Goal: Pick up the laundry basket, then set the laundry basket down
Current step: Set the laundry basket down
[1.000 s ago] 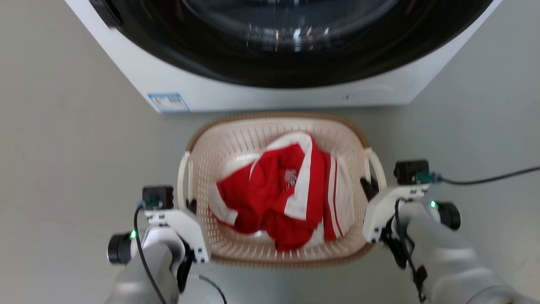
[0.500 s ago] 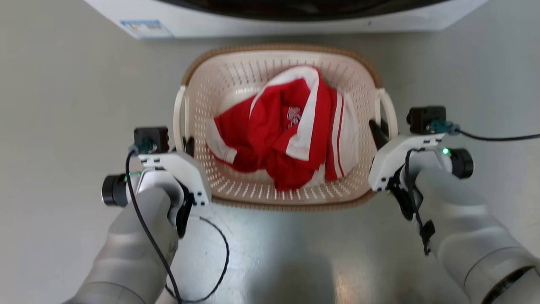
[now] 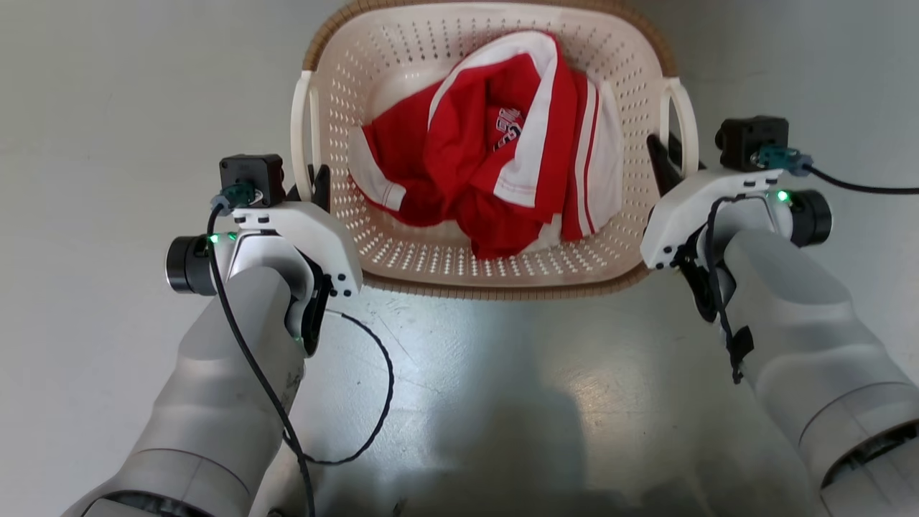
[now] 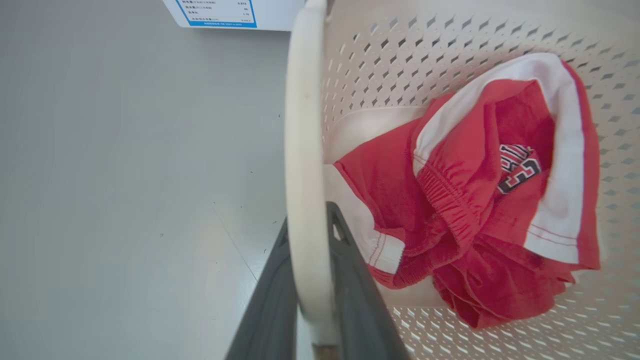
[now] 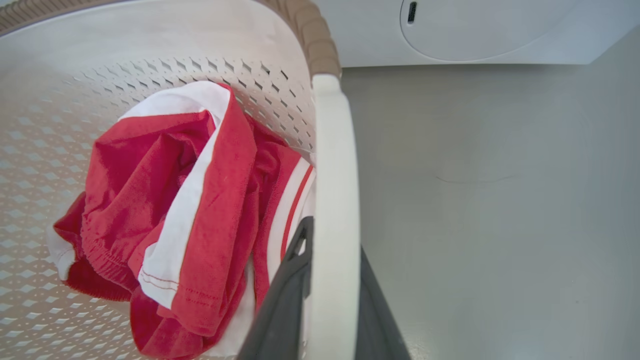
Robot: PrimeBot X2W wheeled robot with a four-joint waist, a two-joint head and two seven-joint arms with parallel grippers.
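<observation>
Head view: the basket lies at 12 o'clock, left gripper at its 9, right gripper at its 3. Left wrist view: fingers clench the left handle. Right wrist view: fingers clench the right handle. Uneven arm motion could tilt the basket, letting a smooth handle slip free and spilling the clothes.

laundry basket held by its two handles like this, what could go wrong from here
1. The left gripper and right gripper each pinch one thin loop handle near its robot-side end, so the laundry basket may tip away or slip in the grip.
2. The red and white garment lies bunched in a heap, so the load may be slightly uneven.
3. The washing machine stands close beyond; the far rim could bump it.
</observation>
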